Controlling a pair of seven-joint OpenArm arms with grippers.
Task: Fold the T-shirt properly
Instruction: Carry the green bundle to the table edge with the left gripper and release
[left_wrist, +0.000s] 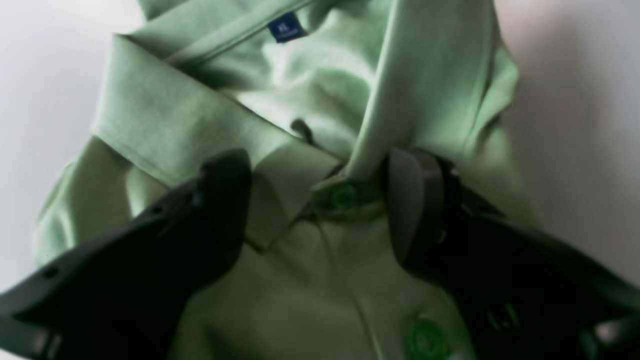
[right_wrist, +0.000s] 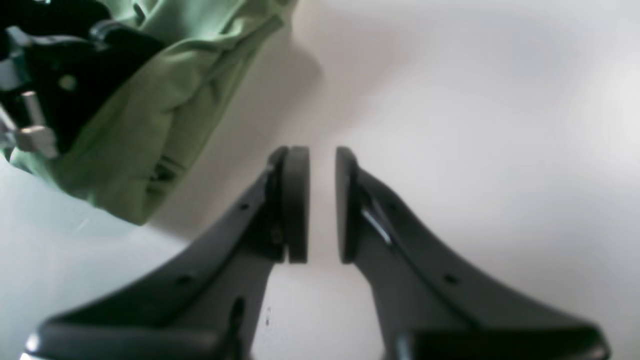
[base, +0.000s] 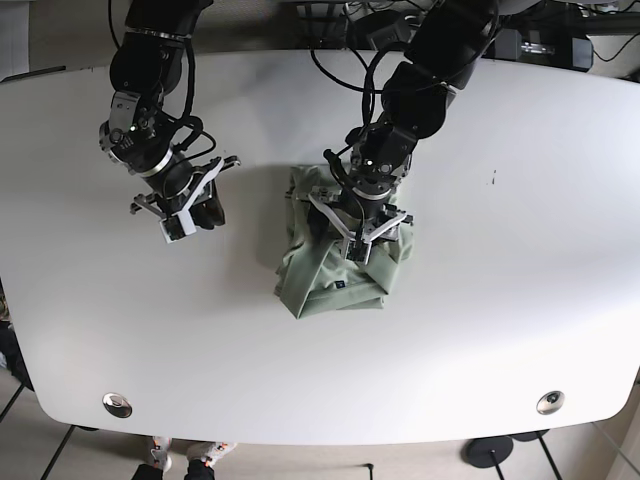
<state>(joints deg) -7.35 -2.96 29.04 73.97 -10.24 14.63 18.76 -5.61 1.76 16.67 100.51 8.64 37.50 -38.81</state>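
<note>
The light green T-shirt (base: 330, 285) lies bunched and partly folded at the middle of the white table (base: 500, 330). It has a collar, green buttons (left_wrist: 344, 196) and a blue neck label (left_wrist: 286, 27). My left gripper (left_wrist: 320, 195) is open and low over the shirt, with its fingers on either side of the buttoned collar; in the base view it (base: 358, 240) is over the shirt's upper part. My right gripper (right_wrist: 320, 200) is nearly shut with a narrow gap and empty, over bare table left of the shirt (right_wrist: 150, 115); in the base view it (base: 190, 218) stands apart from the cloth.
Two round metal fittings (base: 117, 404) (base: 549, 402) sit near the table's front edge. Cables and equipment (base: 540, 40) lie along the back edge. The other arm (right_wrist: 50, 75) shows in the right wrist view at upper left.
</note>
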